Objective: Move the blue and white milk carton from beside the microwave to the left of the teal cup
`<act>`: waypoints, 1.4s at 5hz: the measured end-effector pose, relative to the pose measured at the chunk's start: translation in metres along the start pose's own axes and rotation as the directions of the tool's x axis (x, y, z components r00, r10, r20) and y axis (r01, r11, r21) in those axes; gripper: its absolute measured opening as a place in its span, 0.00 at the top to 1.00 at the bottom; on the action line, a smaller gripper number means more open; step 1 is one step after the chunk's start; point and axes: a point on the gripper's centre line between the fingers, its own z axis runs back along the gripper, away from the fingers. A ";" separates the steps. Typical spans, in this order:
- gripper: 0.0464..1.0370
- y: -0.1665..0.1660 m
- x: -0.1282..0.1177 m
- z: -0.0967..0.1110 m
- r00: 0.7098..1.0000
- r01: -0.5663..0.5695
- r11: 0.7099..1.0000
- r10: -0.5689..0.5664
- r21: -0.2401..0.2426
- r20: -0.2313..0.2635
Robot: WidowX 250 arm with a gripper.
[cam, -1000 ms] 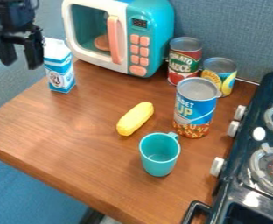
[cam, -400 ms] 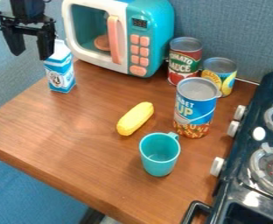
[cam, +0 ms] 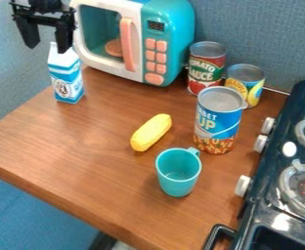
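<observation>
Wooden table is bearing toy microwave on far side. Black gripper is hanging at far left, fingers spread, grasping nothing. Milk carton is standing upright near gripper, left of microwave; seeming light, fairly stiff, slightly slick, crushable, flat sides probably offering best hold.

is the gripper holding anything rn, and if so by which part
Nothing is held: the gripper is open, its two fingers wide apart, and the milk carton near it stands upright on the table.
</observation>
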 end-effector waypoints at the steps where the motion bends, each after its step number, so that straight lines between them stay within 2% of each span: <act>1: 0.04 -0.002 0.007 0.004 1.000 -0.001 1.000 0.001 -0.008 0.008; 2: 0.04 -0.002 0.013 0.003 1.000 -0.027 1.000 0.027 -0.015 0.005; 4: 0.04 -0.001 0.025 -0.007 0.998 -0.051 0.999 0.051 -0.003 -0.033; 7: 0.04 -0.001 0.039 -0.025 0.994 -0.056 0.998 0.054 -0.019 -0.093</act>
